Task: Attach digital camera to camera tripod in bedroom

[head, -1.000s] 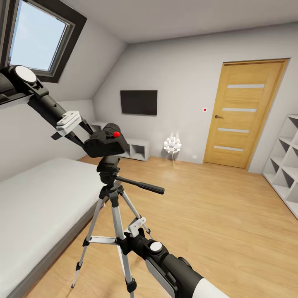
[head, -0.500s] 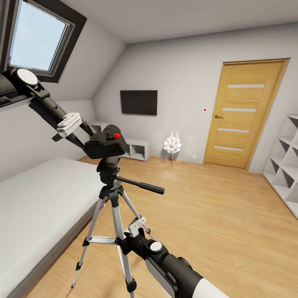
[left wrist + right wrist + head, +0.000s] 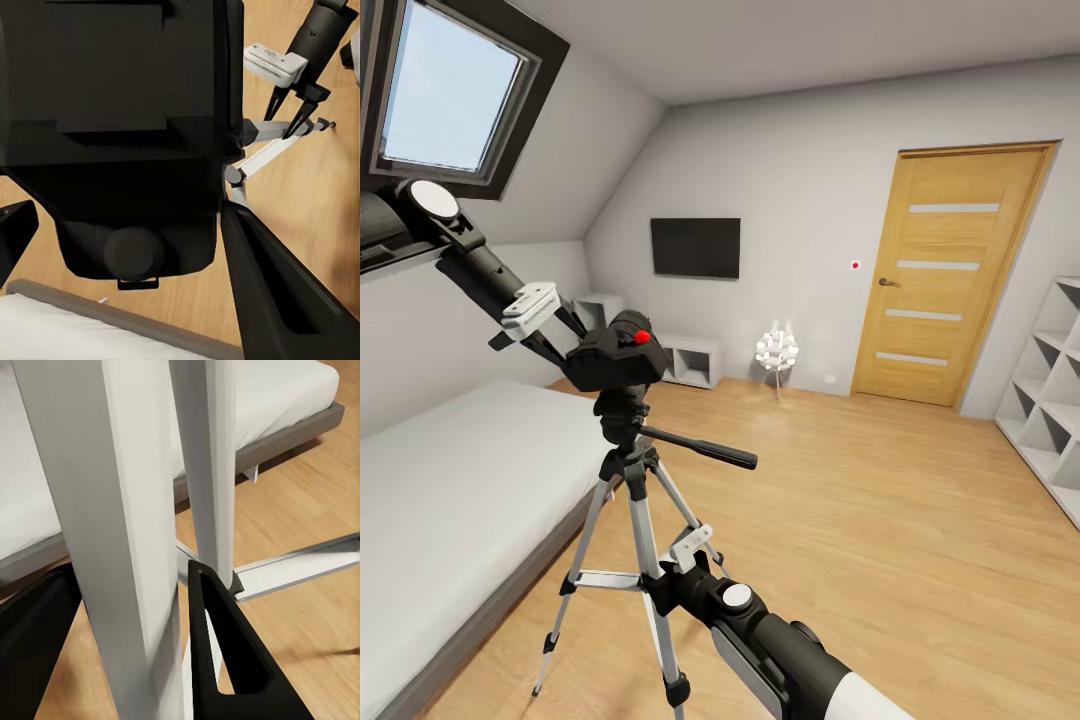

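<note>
Bedroom: white sloped walls, skylight [image 3: 450, 90] upper left, wood floor [image 3: 880, 500], wooden door [image 3: 950, 270], white bed [image 3: 450, 500] at left, black TV [image 3: 695, 247] on far wall, white shelving [image 3: 1050, 400] at right. Camera tripod [image 3: 630, 500] stands beside the bed, silver legs, black head, pan handle sticking out to the right. Digital camera [image 3: 615, 358] sits on top of the tripod head, black, boxy, red dot on top. Left gripper [image 3: 575, 345] reaches in from upper left; its black fingers [image 3: 270, 292] flank the camera body [image 3: 127, 135], jaws clamped on it. Left wrist view adds the camera's rear side close up, a round knob, and the tripod's legs and the right arm below. Right gripper [image 3: 678, 560] is low at a tripod leg; right wrist view shows a silver leg [image 3: 127, 532] between its black fingers [image 3: 225, 652], contact unclear, cannot tell if closed. No readable writing or brand.
</note>
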